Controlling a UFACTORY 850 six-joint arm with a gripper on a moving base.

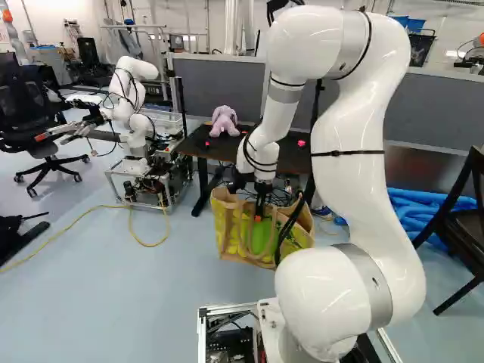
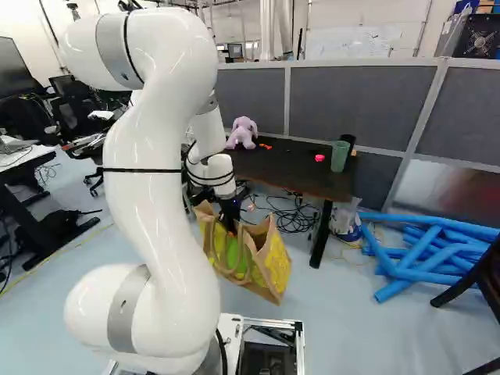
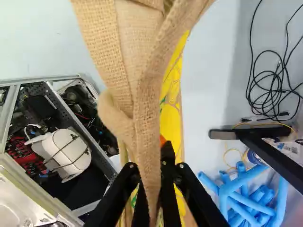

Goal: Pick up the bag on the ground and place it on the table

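So the gripper (image 1: 259, 215) has the burlap tote bag (image 1: 237, 238) by one of its handles (image 3: 147, 118). In the wrist view that strap runs right down between the two fingers, and they look clenched on it from both sides, with a bit of orange pad (image 3: 162, 140) peeking out past the cloth. The bag is the tan one with yellow and green panels, sitting low in front of the table (image 2: 293, 159), definitely not up on top. It's leaning over a bit in the right base view. Honestly I can't quite tell from these angles whether its bottom is touching the floor (image 1: 166, 302) or hanging just above it. Another loop of handle droops down the side of the bag facing the base.

On the tabletop there's a purple plush toy (image 2: 242, 133) sitting near the back edge, a green cup (image 2: 340, 156) close to the right end in the right base view, with a dark cup (image 2: 350, 142) just behind it, plus a small pinkish-red thing (image 2: 319, 158) nearby. Black cables (image 3: 269, 90) are tangled on the floor below the table, and a heap of blue foam tubes (image 2: 422, 262) lies beyond the table leg. Grey partition panels (image 2: 355, 94) stand behind all that. Over at the left of the left base view there's another robot (image 1: 132, 91), near a black office chair (image 1: 38, 125).
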